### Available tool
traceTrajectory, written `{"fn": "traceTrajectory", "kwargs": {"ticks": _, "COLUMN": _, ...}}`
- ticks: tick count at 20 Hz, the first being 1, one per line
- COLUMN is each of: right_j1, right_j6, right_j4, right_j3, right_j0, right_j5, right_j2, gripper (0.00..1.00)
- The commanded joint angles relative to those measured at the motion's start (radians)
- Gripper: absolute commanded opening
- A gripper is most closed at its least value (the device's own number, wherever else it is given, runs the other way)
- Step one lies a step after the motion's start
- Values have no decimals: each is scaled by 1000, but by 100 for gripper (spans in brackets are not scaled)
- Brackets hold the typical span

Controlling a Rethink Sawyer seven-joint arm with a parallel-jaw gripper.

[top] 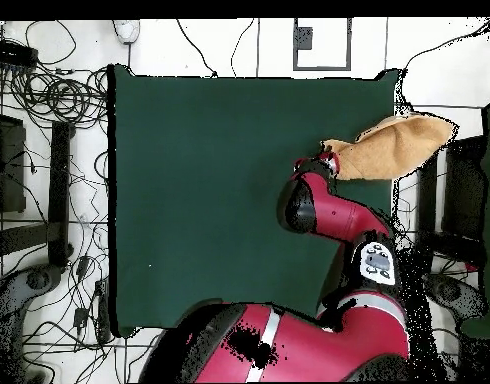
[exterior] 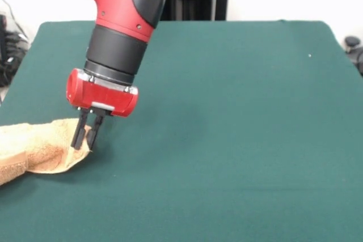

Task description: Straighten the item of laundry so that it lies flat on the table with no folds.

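The item of laundry (exterior: 34,148) is a tan terry towel, bunched and folded at the table's left edge in the front view. In the overhead view the towel (top: 394,145) lies at the table's right edge, and part of it reaches out past that edge. My gripper (exterior: 85,141) points down at the towel's right corner with its black fingers (exterior: 78,134) close together, pinching the cloth there. The red gripper housing (exterior: 102,93) sits just above. From overhead, the arm (top: 314,200) hides the fingers. The dark green table (exterior: 227,140) spreads wide to the right of the towel.
Cables and dark equipment (top: 49,110) lie on the floor beyond the table's left side in the overhead view. A dark object (exterior: 354,46) shows past the table's right edge in the front view. The arm's black and red elbow (exterior: 122,4) hangs over the table's left half.
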Motion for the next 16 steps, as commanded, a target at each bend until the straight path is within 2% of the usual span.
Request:
{"fn": "traceTrajectory", "kwargs": {"ticks": 1, "right_j1": 24, "right_j6": 197, "right_j4": 52, "right_j3": -2, "right_j0": 39, "right_j5": 67, "right_j2": 24, "gripper": 0}}
{"fn": "traceTrajectory", "kwargs": {"ticks": 11, "right_j1": -7, "right_j6": 212, "right_j4": 18, "right_j3": 32, "right_j0": 5, "right_j5": 63, "right_j2": 81, "gripper": 0}}
{"fn": "traceTrajectory", "kwargs": {"ticks": 14, "right_j1": -14, "right_j6": 225, "right_j4": 45, "right_j3": 45, "right_j0": 14, "right_j5": 99, "right_j2": 79, "gripper": 0}}
{"fn": "traceTrajectory", "kwargs": {"ticks": 16, "right_j1": -33, "right_j6": 244, "right_j4": 44, "right_j3": 76, "right_j0": 2, "right_j5": 103, "right_j2": 115, "gripper": 0}}
